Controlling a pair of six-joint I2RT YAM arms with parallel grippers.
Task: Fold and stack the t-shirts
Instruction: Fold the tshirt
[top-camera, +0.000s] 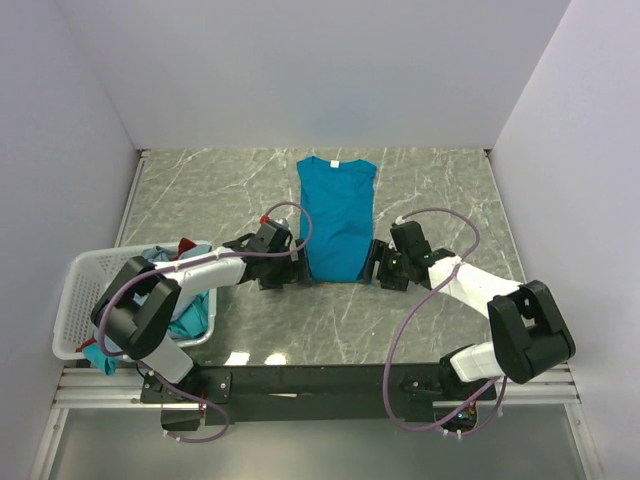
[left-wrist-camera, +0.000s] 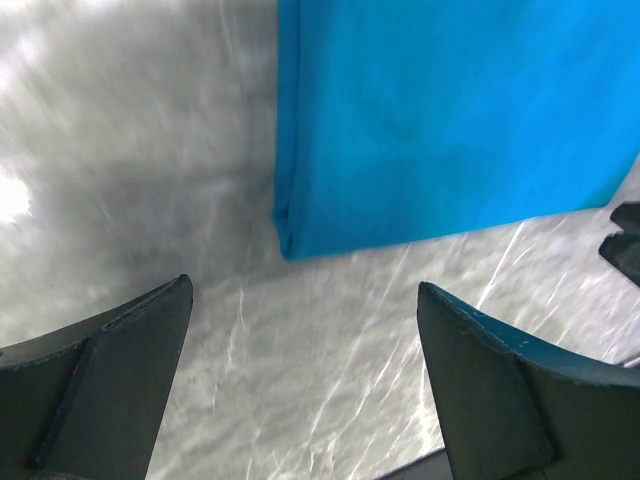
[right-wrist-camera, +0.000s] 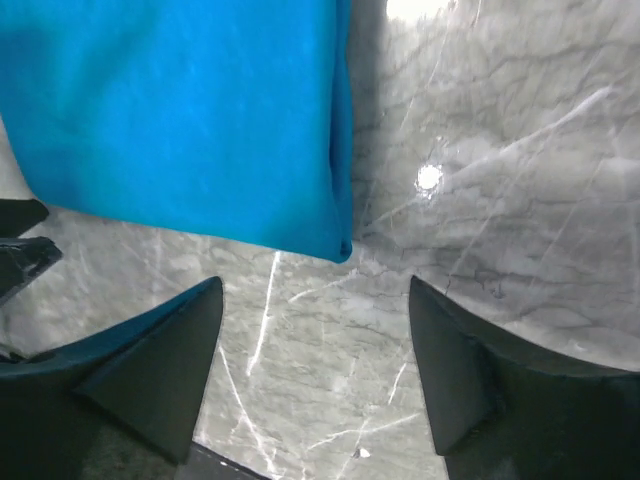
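A bright teal-blue t-shirt (top-camera: 336, 215) lies flat on the marble table, folded into a long narrow strip with its white neck label at the far end. My left gripper (top-camera: 291, 268) is open and empty just off the strip's near left corner (left-wrist-camera: 290, 240). My right gripper (top-camera: 372, 270) is open and empty just off the near right corner (right-wrist-camera: 340, 245). More shirts, grey-blue and teal (top-camera: 190, 315), are bunched in the basket at the left.
A white lattice basket (top-camera: 85, 300) stands at the near left beside the left arm. Purple cables loop over both arms. White walls close the table at the back and sides. The table's black front rail (top-camera: 320, 380) runs below.
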